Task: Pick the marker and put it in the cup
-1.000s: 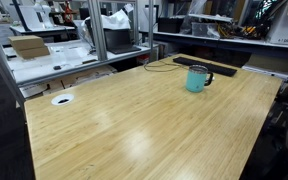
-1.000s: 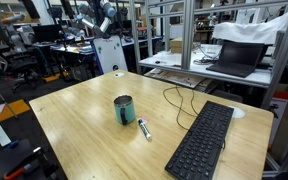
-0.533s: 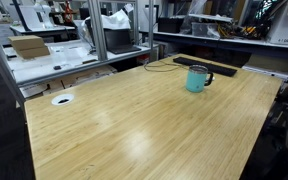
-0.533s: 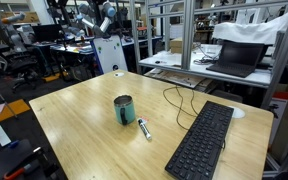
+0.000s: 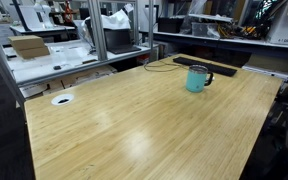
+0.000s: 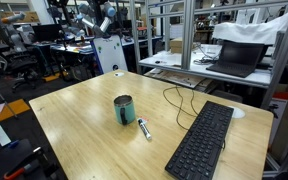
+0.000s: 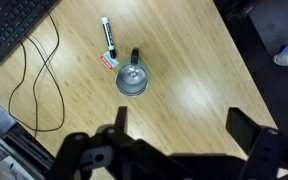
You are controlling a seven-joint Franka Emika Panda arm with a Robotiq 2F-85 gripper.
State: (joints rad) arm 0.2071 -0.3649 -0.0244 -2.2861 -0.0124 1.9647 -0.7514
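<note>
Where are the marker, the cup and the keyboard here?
marker [image 7: 107,38], wrist view, middle of its barrel.
cup [image 6: 124,110], in an exterior view, its side wall.
keyboard [image 6: 202,142], in an exterior view, its middle keys.

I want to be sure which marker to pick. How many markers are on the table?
1. The marker lies flat beside the teal mug, between it and the keyboard. No other marker shows in any view.

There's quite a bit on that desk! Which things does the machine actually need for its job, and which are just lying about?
For the job:
- the marker, lying on the desk beside the cup
- the teal cup
- the robot's tool, open above them

Just lying about:
- the black keyboard
- the black cable
- the laptop on the next bench
</note>
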